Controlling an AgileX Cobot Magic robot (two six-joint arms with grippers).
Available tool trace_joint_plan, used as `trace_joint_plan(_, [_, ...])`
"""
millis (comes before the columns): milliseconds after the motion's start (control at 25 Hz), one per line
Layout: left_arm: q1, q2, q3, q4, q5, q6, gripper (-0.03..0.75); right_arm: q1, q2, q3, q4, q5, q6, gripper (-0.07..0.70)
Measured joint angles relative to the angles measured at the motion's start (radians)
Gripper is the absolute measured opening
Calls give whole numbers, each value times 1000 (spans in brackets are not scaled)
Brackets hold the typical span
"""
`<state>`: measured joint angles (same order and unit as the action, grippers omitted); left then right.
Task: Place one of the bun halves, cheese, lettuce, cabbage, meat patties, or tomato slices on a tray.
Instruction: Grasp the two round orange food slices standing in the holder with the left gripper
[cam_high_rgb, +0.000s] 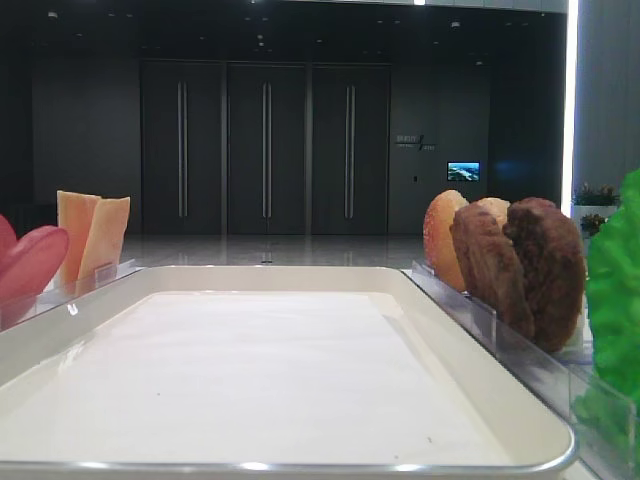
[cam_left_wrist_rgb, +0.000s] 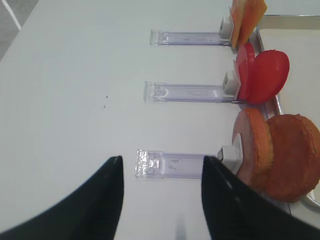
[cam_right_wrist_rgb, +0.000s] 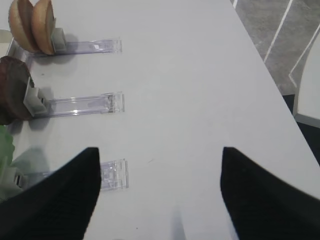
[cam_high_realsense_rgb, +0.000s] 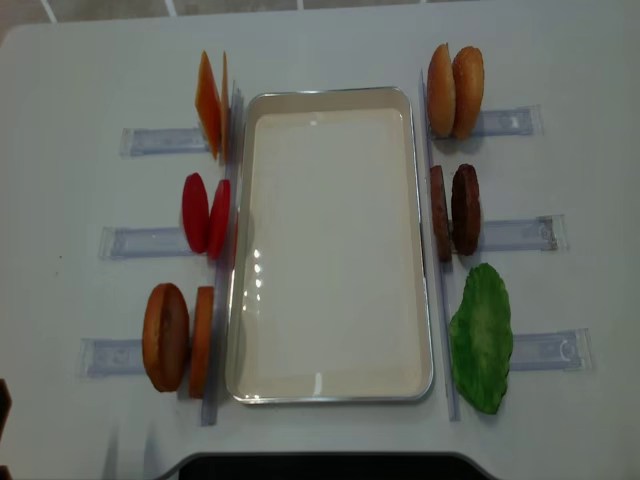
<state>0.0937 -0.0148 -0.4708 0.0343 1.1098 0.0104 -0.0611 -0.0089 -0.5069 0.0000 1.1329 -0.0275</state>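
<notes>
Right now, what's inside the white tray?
Nothing: the tray shows only its bare white floor with light reflections. All the food stands in the clear racks beside it. No part of its floor is hidden from above.

From the low front view the lettuce (cam_high_rgb: 618, 300) runs off the right edge and the tomato slices (cam_high_rgb: 28, 262) off the left. Both wrist cams crop their end effector, left (cam_left_wrist_rgb: 160, 165) and right (cam_right_wrist_rgb: 160, 155), so only dark blurry fingers show.
</notes>
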Motion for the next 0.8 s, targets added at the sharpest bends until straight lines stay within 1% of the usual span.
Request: trace_joint_plan(800, [0,0,0,0,0,0,389,0,0,0,0,0,0,482])
